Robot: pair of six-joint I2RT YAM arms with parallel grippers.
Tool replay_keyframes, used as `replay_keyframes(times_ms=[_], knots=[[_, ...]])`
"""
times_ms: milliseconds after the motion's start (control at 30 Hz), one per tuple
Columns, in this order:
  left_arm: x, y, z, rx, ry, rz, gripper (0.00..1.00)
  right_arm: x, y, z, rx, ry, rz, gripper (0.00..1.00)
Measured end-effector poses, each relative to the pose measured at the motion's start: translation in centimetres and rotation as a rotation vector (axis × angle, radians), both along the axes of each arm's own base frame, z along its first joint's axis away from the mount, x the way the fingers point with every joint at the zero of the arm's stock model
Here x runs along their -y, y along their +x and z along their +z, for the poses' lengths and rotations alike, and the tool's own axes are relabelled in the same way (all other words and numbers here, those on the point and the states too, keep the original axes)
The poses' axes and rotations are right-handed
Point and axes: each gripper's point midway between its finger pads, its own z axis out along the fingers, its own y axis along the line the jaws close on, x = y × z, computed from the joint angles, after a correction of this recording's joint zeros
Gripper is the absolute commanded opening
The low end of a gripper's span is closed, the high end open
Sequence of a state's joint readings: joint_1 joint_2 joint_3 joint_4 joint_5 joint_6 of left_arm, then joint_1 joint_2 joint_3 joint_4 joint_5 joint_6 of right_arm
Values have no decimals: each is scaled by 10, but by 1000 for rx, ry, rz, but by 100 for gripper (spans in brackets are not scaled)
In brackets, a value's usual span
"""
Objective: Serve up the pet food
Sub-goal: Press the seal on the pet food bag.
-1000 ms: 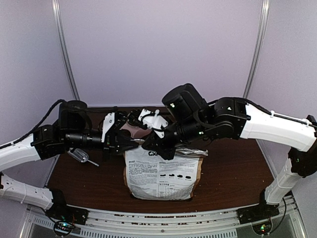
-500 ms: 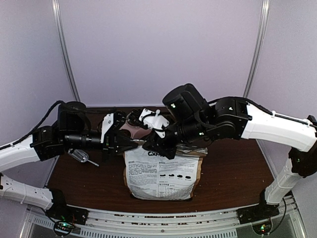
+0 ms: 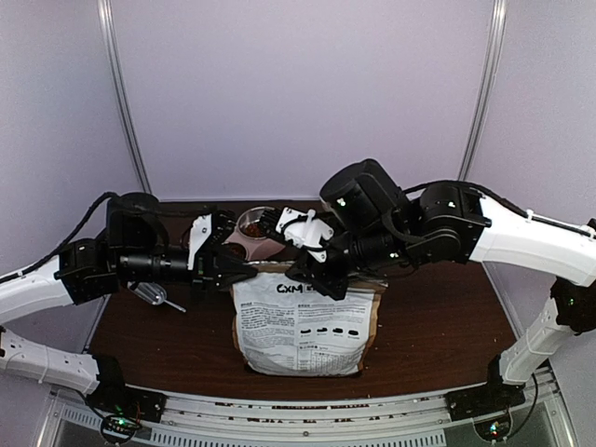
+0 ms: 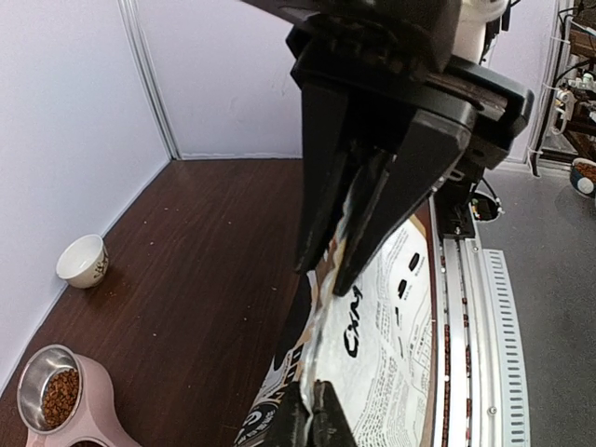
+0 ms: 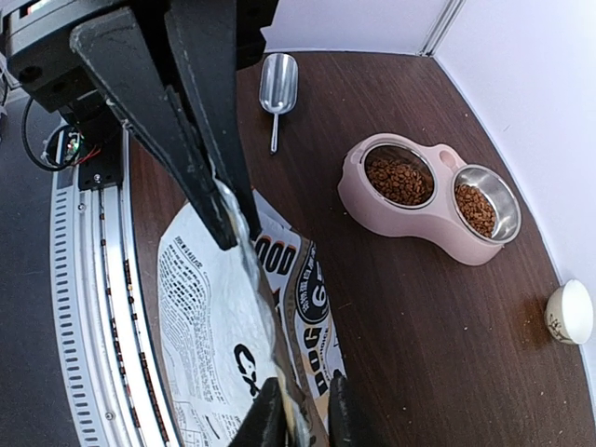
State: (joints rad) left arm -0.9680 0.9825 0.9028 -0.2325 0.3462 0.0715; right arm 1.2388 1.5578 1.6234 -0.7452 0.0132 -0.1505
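Brown pet food [image 5: 399, 182] lies in both cups of the pink feeder [image 5: 410, 223] on the desk [image 5: 438, 354], so the serving itself looks done. The metal scoop [image 5: 277, 82] rests on the desk, apart from the feeder. What seems left is to deal with the bag [image 3: 303, 326], which stands between the arms. The left gripper [image 4: 312, 419] has its fingers closed on the bag's top edge. The right gripper [image 5: 303, 414] holds its fingers a little apart around the same edge, seemingly not pinching it.
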Motion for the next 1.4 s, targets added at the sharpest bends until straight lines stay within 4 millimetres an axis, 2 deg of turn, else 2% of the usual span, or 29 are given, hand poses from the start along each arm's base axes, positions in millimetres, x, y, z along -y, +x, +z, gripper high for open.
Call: replay_keyframes(times_ms=[67, 367, 500, 633, 733, 967, 1100, 1167, 1200, 1267, 1400], knots=[[-1, 0, 0, 2, 1, 6, 0, 1, 1, -1, 10, -10, 0, 1], [-4, 1, -1, 9, 0, 21, 0, 1, -2, -4, 18, -13, 4, 0], [-5, 1, -1, 10, 1, 24, 0, 4, -1, -5, 30, -23, -2, 11], [-6, 0, -1, 12, 0, 26, 0, 18, 2, -9, 48, -60, -30, 12], [-7, -1, 0, 13, -1, 27, 0, 28, 2, -9, 56, -69, -46, 0], [-7, 0, 0, 15, -4, 28, 0, 32, 1, -11, 62, -67, -49, 0], [-7, 0, 0, 17, -4, 29, 0, 33, 1, -11, 63, -63, -49, 11], [-9, 0, 0, 17, -2, 34, 0, 39, 4, -12, 70, -75, -70, 12], [-9, 0, 0, 18, -3, 35, 0, 43, 5, -12, 74, -80, -78, 10], [-10, -1, 0, 20, -4, 38, 0, 50, 5, -12, 81, -90, -90, 0], [-11, -1, 1, 22, -6, 39, 0, 56, 4, -13, 84, -85, -94, 0]])
